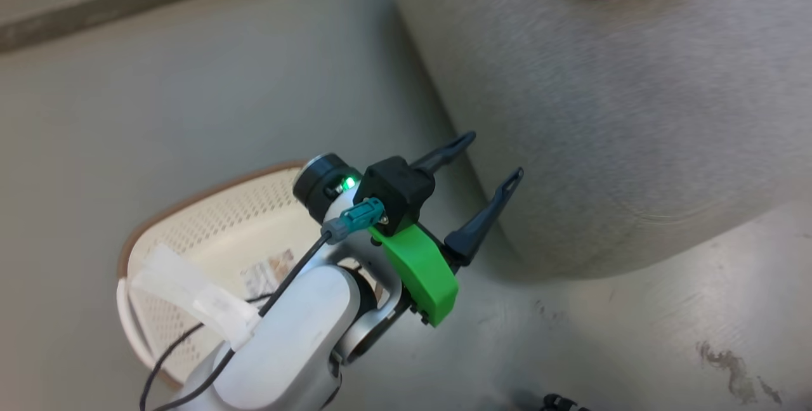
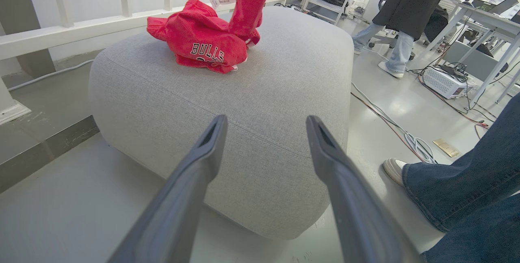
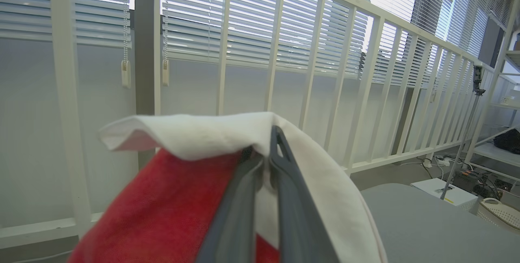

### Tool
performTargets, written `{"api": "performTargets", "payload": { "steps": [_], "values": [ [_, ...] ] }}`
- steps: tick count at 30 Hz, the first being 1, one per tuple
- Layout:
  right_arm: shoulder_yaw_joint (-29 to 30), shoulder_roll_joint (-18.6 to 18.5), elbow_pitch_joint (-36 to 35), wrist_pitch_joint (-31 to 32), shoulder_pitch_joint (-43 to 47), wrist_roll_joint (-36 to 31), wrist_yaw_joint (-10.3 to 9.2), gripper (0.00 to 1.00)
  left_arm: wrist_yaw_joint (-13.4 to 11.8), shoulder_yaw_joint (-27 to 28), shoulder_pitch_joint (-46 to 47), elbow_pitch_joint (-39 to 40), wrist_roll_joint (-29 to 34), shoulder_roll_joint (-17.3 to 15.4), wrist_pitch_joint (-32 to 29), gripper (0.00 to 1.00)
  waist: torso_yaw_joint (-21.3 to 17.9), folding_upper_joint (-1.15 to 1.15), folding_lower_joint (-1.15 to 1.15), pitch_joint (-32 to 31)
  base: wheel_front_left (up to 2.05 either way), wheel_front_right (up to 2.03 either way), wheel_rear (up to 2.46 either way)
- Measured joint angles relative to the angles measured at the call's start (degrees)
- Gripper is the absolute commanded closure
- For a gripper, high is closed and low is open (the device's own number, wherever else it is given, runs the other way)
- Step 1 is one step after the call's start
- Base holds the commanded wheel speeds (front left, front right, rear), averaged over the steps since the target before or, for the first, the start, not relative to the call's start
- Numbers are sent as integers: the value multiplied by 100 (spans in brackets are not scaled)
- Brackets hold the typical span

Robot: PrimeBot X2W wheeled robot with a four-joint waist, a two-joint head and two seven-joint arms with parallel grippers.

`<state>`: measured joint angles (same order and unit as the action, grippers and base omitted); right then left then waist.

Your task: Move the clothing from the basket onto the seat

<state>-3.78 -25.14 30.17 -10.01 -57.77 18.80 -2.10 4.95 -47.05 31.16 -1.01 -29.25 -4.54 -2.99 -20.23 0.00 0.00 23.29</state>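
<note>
BULLS garment (image 2: 201,48) lies on the seat (image 2: 260,92). The right claw (image 3: 268,149) is clamped on the second garment (image 3: 162,206) over it. The left claw (image 2: 266,127) gapes empty, and the basket (image 1: 209,221) seems bare.

The left gripper (image 1: 491,157) hangs empty, fingers spread wide. The right gripper (image 3: 270,141) is pinched tight on the clothing (image 3: 162,206).

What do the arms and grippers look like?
Pale glossy forearm, black cable into a teal connector, green light, black housing, bright green bracket. Both the left gripper and right gripper: two long dark grey fingers, slotted tips.
</note>
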Motion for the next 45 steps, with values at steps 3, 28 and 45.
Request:
{"api": "performTargets", "payload": {
  "steps": [3, 28, 45],
  "values": [
    [38, -149, 92, 94, -316, -13, -1, 100, -1, 16, 99, 118, 157, -34, -53, 0, 184, 0, 0, 233, 0, 0, 0],
    [185, 453, 1461, -159, -539, 2, -355, 100, -137, 279, 615, 649, 549, -606, -359, 0, 656, 0, 1, 2126, 0, 0, 0],
    [11, 672, 1879, -417, -540, -81, -293, 0, -86, 404, 617, 501, 477, -740, -265, 0, 247, 0, 0, 1967, 0, 0, 0]
  ]
}}
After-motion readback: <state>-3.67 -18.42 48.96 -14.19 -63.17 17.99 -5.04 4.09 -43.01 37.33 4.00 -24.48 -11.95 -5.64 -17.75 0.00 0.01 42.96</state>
